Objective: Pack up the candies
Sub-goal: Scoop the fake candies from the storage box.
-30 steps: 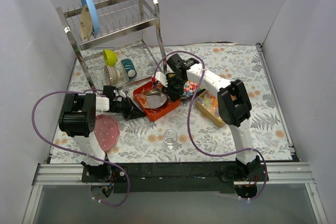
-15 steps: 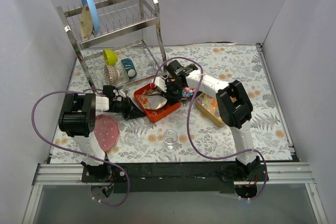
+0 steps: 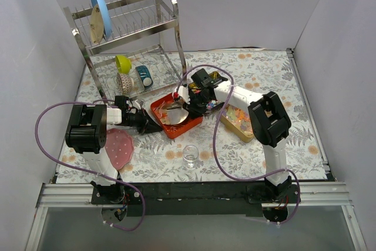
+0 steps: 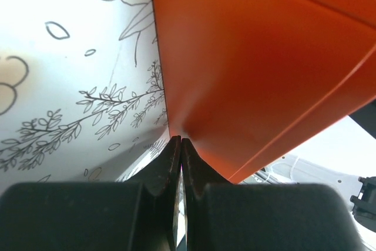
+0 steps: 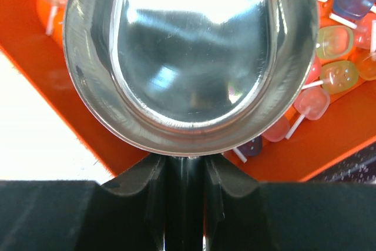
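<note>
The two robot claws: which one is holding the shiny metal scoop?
The right gripper: it clamps the scoop by its handle, over the candies in the orange tray. The left gripper holds no scoop; it is shut on nothing, against the outside of that tray's wall.

- Many candies (image 5: pixel 338 74) are hidden under the shiny scoop (image 5: pixel 191 57) in the right wrist view.
- The scoop's far end is cut off by the top edge.
- The orange tray (image 4: pixel 264 57) is blurred in the left wrist view and cut off at the top and right edges.
- From above, the candies are too small to be told apart.
</note>
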{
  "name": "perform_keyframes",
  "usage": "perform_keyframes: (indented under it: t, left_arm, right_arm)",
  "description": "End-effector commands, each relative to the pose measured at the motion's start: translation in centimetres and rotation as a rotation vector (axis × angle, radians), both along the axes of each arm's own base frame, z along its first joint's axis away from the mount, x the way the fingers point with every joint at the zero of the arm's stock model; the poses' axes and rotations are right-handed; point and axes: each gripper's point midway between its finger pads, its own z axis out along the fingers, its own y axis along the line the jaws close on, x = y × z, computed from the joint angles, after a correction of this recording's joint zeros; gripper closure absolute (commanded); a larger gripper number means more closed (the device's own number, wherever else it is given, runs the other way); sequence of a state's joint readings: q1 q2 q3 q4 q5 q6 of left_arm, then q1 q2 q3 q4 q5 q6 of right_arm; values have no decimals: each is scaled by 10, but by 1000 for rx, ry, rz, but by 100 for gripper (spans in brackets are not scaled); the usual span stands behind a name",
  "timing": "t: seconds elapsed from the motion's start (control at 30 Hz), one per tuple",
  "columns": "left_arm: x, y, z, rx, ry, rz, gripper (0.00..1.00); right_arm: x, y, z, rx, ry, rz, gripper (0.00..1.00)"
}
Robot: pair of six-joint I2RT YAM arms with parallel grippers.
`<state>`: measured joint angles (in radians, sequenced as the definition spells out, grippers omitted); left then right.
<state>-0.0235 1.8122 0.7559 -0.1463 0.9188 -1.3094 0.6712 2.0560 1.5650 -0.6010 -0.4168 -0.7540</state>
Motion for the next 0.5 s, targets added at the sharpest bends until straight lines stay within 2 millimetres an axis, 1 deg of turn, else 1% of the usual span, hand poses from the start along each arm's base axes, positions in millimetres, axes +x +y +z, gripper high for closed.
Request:
perform_keyframes:
  t: [0.0, 0.07, 0.1, 0.13, 0.17, 0.2, 0.33, 0.43, 0.47]
  left_arm:
    - [16, 5, 10, -12, -79, -13, 100]
    - [18, 5, 12, -11, -84, -18, 100]
    - [22, 14, 14, -15, -91, -2, 100]
    - [23, 16, 16, -16, -99, -10, 100]
    - [28, 16, 22, -21, -119, -24, 100]
    - [23, 15, 20, -29, -78, -37, 100]
    - [21, 14, 27, -61, -89, -84, 100]
    - [21, 14, 30, -77, -90, -92, 100]
    - [21, 14, 31, -84, -90, -92, 100]
  right_arm:
    - [2, 9, 46, 184, 3, 13, 99]
    - [1, 9, 51, 240, 46, 13, 99]
    - [1, 7, 48, 251, 64, 6, 99]
    - [1, 6, 49, 273, 81, 4, 99]
    - [3, 6, 46, 281, 87, 1, 99]
    - [3, 6, 43, 285, 95, 2, 99]
    - [6, 10, 40, 315, 108, 0, 99]
    - [7, 11, 45, 346, 99, -7, 99]
    - [8, 11, 51, 359, 89, -8, 99]
